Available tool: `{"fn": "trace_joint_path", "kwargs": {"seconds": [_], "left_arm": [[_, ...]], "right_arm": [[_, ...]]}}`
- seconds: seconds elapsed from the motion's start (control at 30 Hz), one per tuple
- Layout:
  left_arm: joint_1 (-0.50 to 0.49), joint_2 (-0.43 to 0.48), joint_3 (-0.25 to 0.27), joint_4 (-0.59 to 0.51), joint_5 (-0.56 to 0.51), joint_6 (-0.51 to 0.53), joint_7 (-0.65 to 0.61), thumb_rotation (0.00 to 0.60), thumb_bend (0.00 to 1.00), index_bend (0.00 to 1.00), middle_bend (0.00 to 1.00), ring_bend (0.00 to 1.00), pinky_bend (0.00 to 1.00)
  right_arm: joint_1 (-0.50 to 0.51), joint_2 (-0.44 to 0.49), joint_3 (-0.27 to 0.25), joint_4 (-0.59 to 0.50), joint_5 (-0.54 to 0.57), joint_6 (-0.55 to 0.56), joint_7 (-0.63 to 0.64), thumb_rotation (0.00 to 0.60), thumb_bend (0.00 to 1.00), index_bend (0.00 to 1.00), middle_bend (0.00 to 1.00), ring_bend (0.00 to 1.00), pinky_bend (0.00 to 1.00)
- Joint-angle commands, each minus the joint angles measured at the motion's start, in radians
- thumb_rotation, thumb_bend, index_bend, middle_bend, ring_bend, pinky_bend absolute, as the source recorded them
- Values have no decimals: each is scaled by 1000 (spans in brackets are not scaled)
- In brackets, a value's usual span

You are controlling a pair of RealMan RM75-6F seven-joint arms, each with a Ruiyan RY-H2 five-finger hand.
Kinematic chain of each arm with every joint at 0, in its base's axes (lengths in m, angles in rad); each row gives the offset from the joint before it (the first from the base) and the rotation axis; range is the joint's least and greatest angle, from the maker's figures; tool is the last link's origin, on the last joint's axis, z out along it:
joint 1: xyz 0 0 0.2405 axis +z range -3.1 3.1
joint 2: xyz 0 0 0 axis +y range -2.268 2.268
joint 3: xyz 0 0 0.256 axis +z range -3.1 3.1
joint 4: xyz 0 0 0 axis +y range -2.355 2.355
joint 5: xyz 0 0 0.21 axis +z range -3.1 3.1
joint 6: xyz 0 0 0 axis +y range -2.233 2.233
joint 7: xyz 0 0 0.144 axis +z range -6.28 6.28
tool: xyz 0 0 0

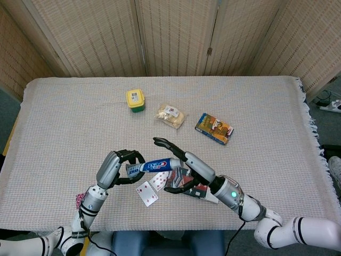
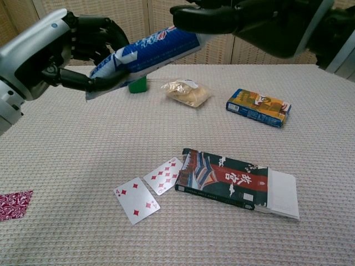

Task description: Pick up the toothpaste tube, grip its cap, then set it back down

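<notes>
The blue and white toothpaste tube [image 1: 154,165] hangs in the air above the table, slanting up to the right in the chest view [image 2: 147,52]. My left hand [image 1: 120,166] grips its flat crimped end with fingers curled around it [image 2: 72,50]. My right hand [image 1: 184,165] is at the cap end, fingers stretched out above it and the thumb below. In the chest view the right hand [image 2: 233,16] covers the cap, so the cap itself is hidden. I cannot see any finger closed on it.
A book [image 2: 230,177] and two playing cards [image 2: 147,191] lie on the cloth below the hands. Further back are a yellow-green tub [image 1: 136,100], a snack bag [image 1: 170,116] and a colourful box [image 1: 214,128]. A red card [image 2: 14,204] lies near the left front edge.
</notes>
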Motion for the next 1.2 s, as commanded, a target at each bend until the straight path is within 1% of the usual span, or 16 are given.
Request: {"fn": "trace_joint_path", "kwargs": {"seconds": [0.03, 0.27, 0.37, 0.43, 0.6, 0.63, 0.7, 0.8, 0.9, 1.0, 1.07, 1.13, 1.17, 1.2], "left_arm": [[2, 1, 0, 8, -2, 2, -11, 600, 775, 807, 829, 709, 612], [9, 7, 7, 32, -7, 3, -25, 600, 775, 805, 830, 708, 603], [7, 14, 9, 48, -20, -18, -26, 600, 775, 805, 830, 708, 601], [4, 23, 9, 65, -46, -53, -6, 600, 776, 802, 830, 702, 594], [-9, 53, 2, 87, -173, -201, 87, 600, 776, 783, 830, 665, 547], [-14, 57, -3, 99, -211, -240, 123, 600, 776, 781, 830, 657, 540], [-20, 50, -13, 129, -274, -290, 192, 600, 777, 776, 830, 648, 527], [-19, 31, -35, 159, -371, -342, 259, 600, 780, 773, 830, 647, 520], [-19, 14, -52, 182, -456, -374, 335, 600, 787, 767, 829, 647, 515], [-19, -6, -66, 199, -520, -378, 424, 600, 792, 757, 824, 644, 511], [-19, -11, -71, 199, -549, -382, 461, 600, 790, 747, 809, 635, 508], [-18, -14, -72, 199, -572, -385, 498, 600, 780, 707, 767, 601, 504], [-18, -15, -71, 197, -580, -389, 510, 600, 766, 662, 728, 565, 493], [-17, -14, -71, 194, -589, -393, 518, 600, 757, 641, 710, 549, 487]], "right_arm": [[-10, 14, 2, 1, 4, 17, -3, 578, 272, 0, 0, 0, 0], [-37, 65, 13, -11, 20, 57, -29, 577, 272, 0, 0, 0, 0], [-52, 100, 15, -26, 18, 75, -43, 578, 272, 0, 0, 0, 0], [-64, 130, 14, -37, 14, 88, -55, 577, 271, 0, 0, 0, 0], [-96, 197, 3, -62, 3, 115, -87, 577, 272, 0, 0, 0, 0], [-105, 210, -3, -65, -1, 121, -98, 577, 272, 0, 0, 0, 0], [-121, 227, -16, -66, -9, 130, -117, 578, 272, 0, 0, 0, 0], [-146, 243, -34, -60, -20, 147, -139, 579, 272, 0, 0, 0, 0], [-167, 252, -46, -51, -26, 163, -170, 575, 272, 0, 0, 0, 0], [-183, 258, -56, -45, -32, 172, -204, 578, 271, 0, 0, 0, 0], [-193, 261, -64, -44, -39, 177, -221, 577, 272, 0, 0, 0, 0], [-207, 264, -74, -41, -46, 188, -234, 575, 272, 0, 0, 0, 0], [-213, 264, -78, -37, -48, 194, -240, 574, 272, 0, 0, 0, 0], [-221, 263, -81, -32, -49, 200, -246, 574, 272, 0, 0, 0, 0]]}}
